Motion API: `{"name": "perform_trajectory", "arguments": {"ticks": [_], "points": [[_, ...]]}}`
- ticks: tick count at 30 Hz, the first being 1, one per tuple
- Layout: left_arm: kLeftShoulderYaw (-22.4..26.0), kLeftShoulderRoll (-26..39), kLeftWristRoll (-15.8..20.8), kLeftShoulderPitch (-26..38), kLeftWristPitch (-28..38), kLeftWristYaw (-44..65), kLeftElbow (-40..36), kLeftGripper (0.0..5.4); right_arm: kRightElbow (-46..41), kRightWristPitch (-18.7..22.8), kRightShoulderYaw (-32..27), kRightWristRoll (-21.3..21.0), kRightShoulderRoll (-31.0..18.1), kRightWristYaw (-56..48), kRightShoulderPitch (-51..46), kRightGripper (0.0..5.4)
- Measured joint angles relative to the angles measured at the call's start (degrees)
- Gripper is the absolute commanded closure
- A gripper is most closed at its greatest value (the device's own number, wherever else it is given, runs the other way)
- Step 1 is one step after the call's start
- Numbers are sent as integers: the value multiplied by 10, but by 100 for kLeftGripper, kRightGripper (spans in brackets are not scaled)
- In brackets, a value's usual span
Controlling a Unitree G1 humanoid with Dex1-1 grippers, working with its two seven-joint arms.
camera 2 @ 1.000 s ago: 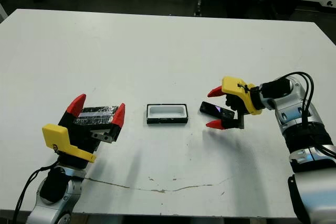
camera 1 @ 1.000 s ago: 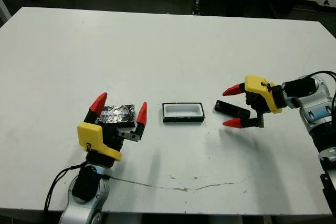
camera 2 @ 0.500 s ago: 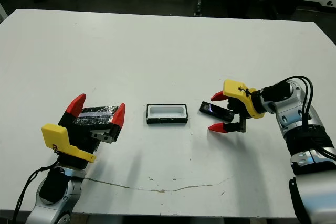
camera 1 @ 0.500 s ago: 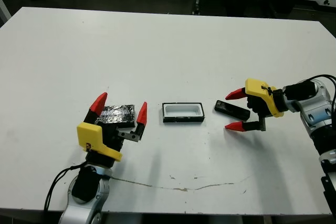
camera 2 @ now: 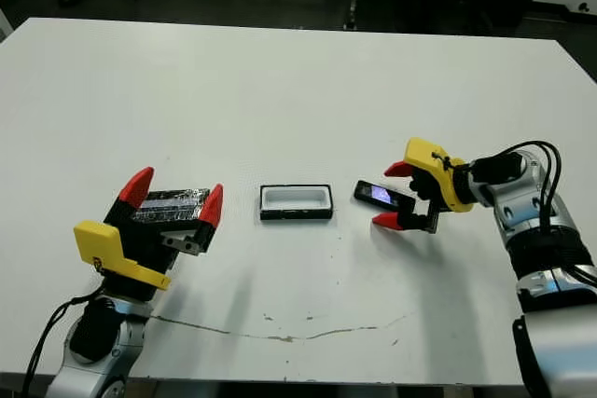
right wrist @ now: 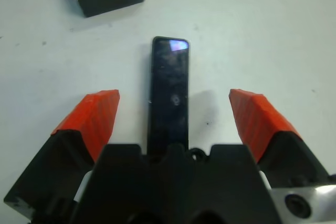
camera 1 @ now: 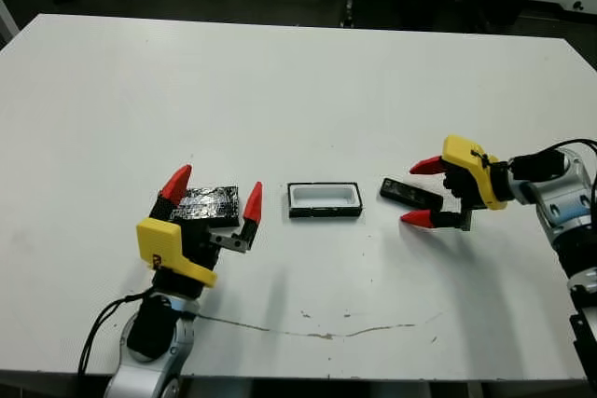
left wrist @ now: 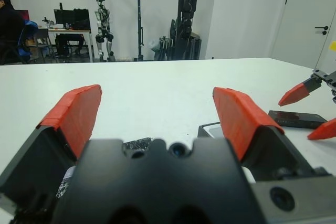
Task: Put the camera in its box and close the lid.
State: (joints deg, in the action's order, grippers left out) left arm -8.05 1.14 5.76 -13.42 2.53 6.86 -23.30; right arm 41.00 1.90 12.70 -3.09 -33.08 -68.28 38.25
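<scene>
red-tipped fingers of the right gripper (camera 1: 426,193), spread wide and empty, sit right of centre, straddling one end of the camera (camera 1: 410,194), a thin, flat, glossy black bar lying on the matte white table (camera 1: 308,81). just left of it, at centre, the box (camera 1: 325,199) is a shallow rectangular tray, black walls, white lining. lower left, the left gripper (camera 1: 213,193) gapes wide above the crinkly, shiny lid (camera 1: 207,202), not gripping it.
</scene>
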Motion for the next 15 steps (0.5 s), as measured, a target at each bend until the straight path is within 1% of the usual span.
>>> {"name": "perform_trajectory", "arguments": {"ticks": [7, 9, 12, 15], "points": [[0, -1, -2, -2, 0, -3, 0, 0, -5, 43, -7, 6, 12, 31, -8, 104], [0, -1, -2, -4, 0, -3, 0, 0, 1, 42, -9, 9, 15, 35, -8, 123], [0, -1, -2, -6, 0, -3, 0, 0, 5, 42, -10, 9, 20, 40, -8, 166], [0, -1, 0, -7, 0, -3, 0, 0, 10, 29, -9, 9, 21, 43, -8, 204]]}}
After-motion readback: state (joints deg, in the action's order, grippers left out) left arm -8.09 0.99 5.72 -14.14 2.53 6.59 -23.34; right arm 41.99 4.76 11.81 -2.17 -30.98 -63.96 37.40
